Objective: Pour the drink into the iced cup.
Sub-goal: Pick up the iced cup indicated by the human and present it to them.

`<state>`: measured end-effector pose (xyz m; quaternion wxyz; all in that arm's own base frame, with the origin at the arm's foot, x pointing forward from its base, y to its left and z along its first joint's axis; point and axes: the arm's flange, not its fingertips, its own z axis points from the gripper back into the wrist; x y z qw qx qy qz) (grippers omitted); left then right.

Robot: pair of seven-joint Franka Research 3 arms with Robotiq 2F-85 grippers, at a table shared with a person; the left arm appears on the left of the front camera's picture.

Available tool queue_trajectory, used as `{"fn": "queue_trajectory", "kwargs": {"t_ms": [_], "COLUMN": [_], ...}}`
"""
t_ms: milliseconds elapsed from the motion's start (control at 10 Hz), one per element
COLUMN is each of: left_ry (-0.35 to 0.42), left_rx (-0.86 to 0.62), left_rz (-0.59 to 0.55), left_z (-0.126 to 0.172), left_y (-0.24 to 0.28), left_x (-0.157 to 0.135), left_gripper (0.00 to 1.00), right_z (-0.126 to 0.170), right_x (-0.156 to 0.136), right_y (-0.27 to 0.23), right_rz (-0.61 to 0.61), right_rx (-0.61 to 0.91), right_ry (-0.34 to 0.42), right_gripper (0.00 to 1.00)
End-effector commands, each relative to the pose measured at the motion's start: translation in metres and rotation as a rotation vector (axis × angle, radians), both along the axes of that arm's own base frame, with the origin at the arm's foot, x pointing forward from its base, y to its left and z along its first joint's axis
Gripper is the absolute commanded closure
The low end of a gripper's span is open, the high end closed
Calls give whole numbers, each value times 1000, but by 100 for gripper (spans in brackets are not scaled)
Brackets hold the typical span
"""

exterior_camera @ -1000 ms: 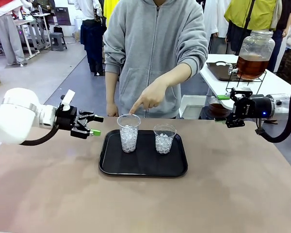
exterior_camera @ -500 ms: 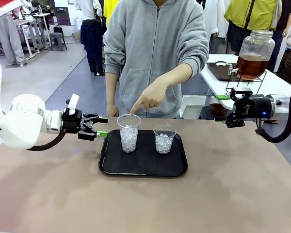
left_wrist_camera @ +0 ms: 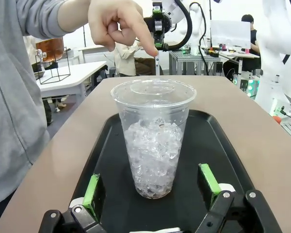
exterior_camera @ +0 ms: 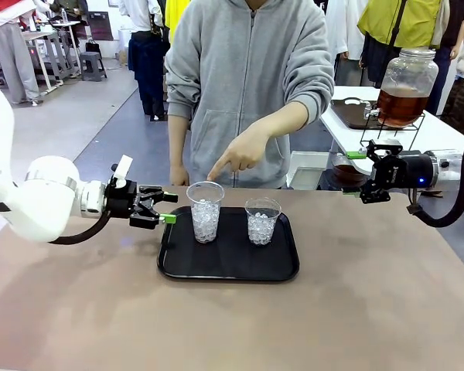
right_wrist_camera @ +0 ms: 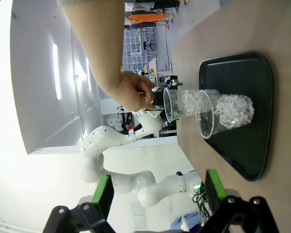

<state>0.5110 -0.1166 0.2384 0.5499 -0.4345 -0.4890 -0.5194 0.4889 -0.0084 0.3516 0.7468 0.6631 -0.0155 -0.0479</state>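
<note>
The brown table (exterior_camera: 356, 309) is recorded with a person in a grey hooded top (exterior_camera: 247, 77) at its far edge. A black tray (exterior_camera: 232, 267) is set centrally. The drink (exterior_camera: 400, 104) is contained in a glass jar (exterior_camera: 406, 73) on a side table at far right, well apart from the tray. The left gripper (exterior_camera: 168, 208) is positioned at the tray's left edge, jaws apart and empty, facing the iced cup (exterior_camera: 205, 211). The right gripper (exterior_camera: 354, 173) is likewise spread and empty. A second iced cup (exterior_camera: 262, 221) is placed beside the first. The person's hand (exterior_camera: 240, 154) is pointed at the first cup's rim; contact cannot be confirmed.
</note>
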Motion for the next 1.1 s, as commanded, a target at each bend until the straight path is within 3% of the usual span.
{"fn": "queue_trajectory", "kwargs": {"t_ms": [0, 1000], "left_ry": [11, 26], "left_rx": [-18, -20], "left_rz": [0, -50], "left_z": [1, -3], "left_y": [-7, -38], "left_x": [4, 19], "left_gripper": [0, 0], "right_z": [1, 1], "right_x": [1, 1], "right_y": [0, 0], "right_rz": [-5, -5], "right_rx": [-6, -6], "right_ry": [-4, -4], "right_gripper": [0, 0]}}
